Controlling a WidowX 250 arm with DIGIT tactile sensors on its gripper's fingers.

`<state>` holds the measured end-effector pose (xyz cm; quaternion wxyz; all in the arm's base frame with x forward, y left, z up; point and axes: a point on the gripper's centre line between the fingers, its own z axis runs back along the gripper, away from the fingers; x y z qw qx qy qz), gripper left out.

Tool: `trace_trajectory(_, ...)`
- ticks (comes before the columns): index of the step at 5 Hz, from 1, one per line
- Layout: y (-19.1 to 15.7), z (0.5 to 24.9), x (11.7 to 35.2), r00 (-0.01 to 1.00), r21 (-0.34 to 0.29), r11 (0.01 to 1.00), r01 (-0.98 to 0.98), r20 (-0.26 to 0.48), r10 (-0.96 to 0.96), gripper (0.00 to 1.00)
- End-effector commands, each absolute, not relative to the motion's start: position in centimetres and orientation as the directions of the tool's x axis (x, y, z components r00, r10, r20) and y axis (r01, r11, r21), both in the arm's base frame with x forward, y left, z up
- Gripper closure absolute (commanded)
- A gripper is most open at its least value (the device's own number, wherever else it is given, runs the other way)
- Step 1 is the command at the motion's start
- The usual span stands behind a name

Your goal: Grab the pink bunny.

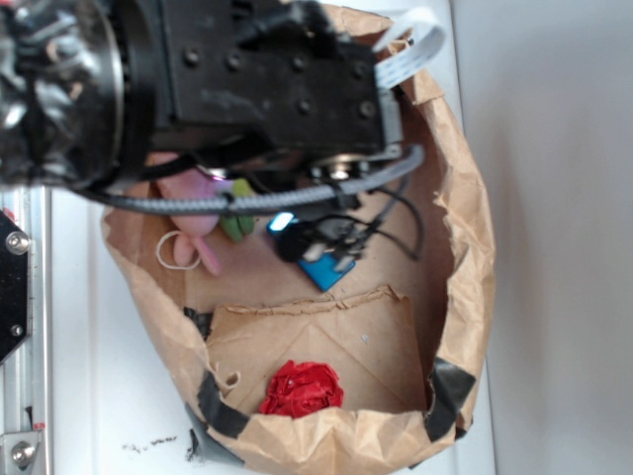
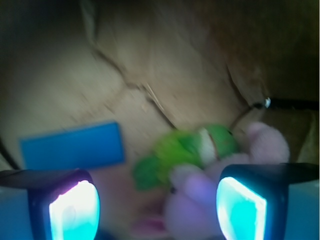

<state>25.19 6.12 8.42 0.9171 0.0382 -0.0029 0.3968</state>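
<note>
One target: pink bunny, seen between the fingers, nearer the right one.
Pincer: held wide, empty.

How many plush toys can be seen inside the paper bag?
2. The pink bunny lies between the open gripper fingers; the green plush toy touches it, just beyond. The arm may hide others.

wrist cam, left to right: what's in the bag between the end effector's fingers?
Blue block → green plush toy → pink bunny, which sits low and runs up to the right finger pad. Green toy and bunny touch and overlap; the bunny's ear reaches furthest right.
</note>
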Motion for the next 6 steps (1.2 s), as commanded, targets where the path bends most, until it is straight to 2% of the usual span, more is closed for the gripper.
trace_trajectory(1, 5.3, 10.2, 22.9, 0.93, 0.112, 0.928, -0.355, 0.145, 0.338, 0.0)
trace_trajectory(2, 5.3, 9.8, 24.1, 0.959, 0.126, 0.958, -0.259, 0.15, 0.24, 0.0)
trace_trajectory(5, 5.3, 9.8, 24.1, 0.959, 0.126, 0.958, -0.259, 0.15, 0.24, 0.0)
trace_trajectory(6, 4.9, 8.4, 24.0, 0.961, 0.18, 0.956, -0.232, 0.197, 0.196, 0.0)
